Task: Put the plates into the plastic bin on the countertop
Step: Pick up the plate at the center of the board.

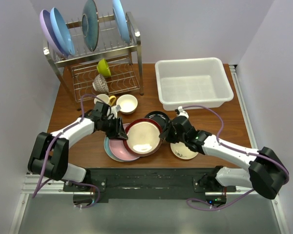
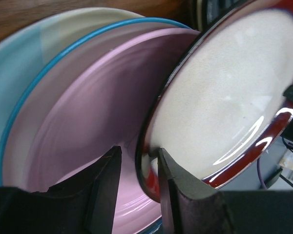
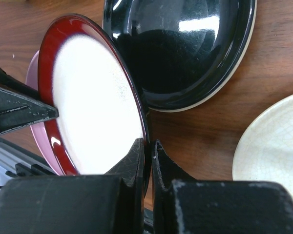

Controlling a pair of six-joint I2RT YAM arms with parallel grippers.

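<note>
The maroon-rimmed cream plate (image 1: 143,137) (image 2: 224,97) (image 3: 93,102) is tilted up over a pink plate (image 1: 118,148) (image 2: 88,122) that lies on a teal-and-cream plate (image 1: 107,146) (image 2: 19,73). My right gripper (image 1: 163,134) (image 3: 147,144) is shut on the maroon plate's right rim. At its left rim my left gripper (image 1: 122,130) (image 2: 139,153) stands open; the rim lies between the jaws and one finger touches it. A glossy black plate (image 1: 156,117) (image 3: 180,48) and a small cream plate (image 1: 183,151) (image 3: 273,146) lie on the countertop (image 1: 234,117). The white plastic bin (image 1: 194,61) holds nothing.
A steel wire rack (image 1: 102,53) at the back left holds large blue, lilac and teal plates, with a yellow-green cup (image 1: 104,67) and a patterned cup (image 1: 100,84) on its lower shelf. A mug (image 1: 103,100) and a cream bowl (image 1: 127,103) stand before it.
</note>
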